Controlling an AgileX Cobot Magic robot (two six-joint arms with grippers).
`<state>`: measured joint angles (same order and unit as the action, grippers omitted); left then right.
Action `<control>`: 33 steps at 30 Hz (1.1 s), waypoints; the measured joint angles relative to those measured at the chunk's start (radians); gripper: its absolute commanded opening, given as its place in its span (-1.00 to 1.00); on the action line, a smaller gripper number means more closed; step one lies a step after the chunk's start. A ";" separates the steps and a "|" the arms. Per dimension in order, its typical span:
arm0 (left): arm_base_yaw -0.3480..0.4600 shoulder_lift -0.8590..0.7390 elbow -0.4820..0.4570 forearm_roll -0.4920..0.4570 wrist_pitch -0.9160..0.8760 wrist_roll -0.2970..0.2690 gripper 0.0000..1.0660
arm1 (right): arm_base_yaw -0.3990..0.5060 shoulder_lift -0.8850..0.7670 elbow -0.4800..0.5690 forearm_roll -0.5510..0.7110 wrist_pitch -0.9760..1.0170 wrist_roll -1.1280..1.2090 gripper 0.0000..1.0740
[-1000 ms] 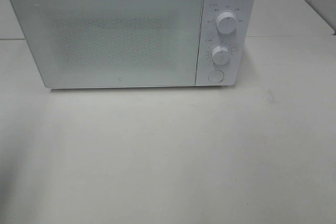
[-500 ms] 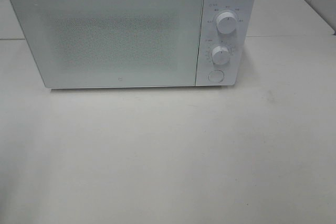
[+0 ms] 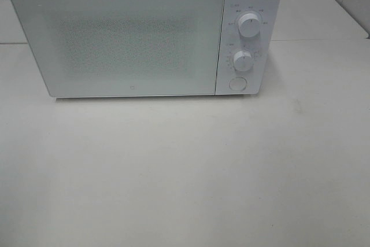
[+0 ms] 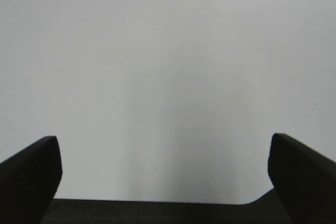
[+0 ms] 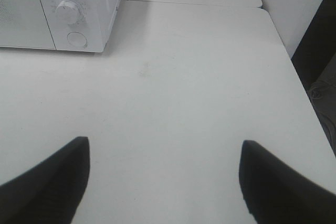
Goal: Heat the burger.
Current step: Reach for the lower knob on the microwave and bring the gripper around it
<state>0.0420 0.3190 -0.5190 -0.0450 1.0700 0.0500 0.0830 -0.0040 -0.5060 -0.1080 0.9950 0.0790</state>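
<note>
Exterior high view: the microwave (image 3: 115, 39) stands on the tabletop (image 3: 185, 172), door shut. No burger shows, so either little is done or it sits hidden inside; I cannot tell which. Left wrist view: the left end effector (image 4: 164, 148) is spread wide, empty, no burger near it. Right wrist view: the right end effector (image 5: 164, 148) is spread, empty, the microwave well ahead, burger unseen

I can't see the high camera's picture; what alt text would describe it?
A white microwave with its door shut stands at the back of a pale table. On its right-hand panel sit an upper dial, a lower dial and a round button beneath them.
</note>
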 measured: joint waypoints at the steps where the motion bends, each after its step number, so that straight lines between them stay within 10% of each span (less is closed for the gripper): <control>1: 0.000 -0.037 0.000 0.000 0.000 0.000 0.89 | 0.000 0.000 0.000 0.000 0.000 0.000 0.42; 33: 0.000 -0.324 0.000 -0.047 0.001 -0.001 0.89 | 0.000 0.000 0.000 0.000 0.000 0.000 0.42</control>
<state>0.0420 -0.0050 -0.5190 -0.0920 1.0710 0.0490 0.0830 -0.0040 -0.5060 -0.1080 0.9950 0.0790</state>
